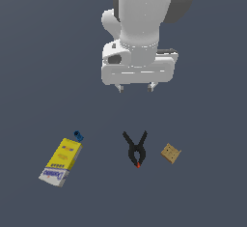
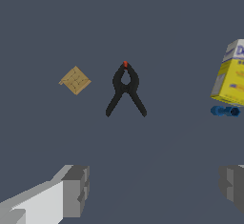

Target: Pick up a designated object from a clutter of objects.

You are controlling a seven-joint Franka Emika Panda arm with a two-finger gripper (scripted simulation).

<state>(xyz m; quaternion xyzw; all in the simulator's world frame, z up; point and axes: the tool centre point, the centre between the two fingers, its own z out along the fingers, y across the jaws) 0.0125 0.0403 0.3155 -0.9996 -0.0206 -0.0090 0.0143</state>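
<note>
Wrist view shows the tiny dark-blue peg [image 2: 225, 111] lying beside the yellow box [image 2: 232, 77].

Four objects lie on the floor [image 1: 29, 52]. The box [image 1: 61, 162] lies at the exterior view's left, the peg [image 1: 78, 135] just beside its far end. The clamp [image 1: 136, 148] lies in the middle, the block [image 1: 171, 153] near it on the exterior view's right. The gripper [image 1: 135, 87] hangs above, behind the clamp.
</note>
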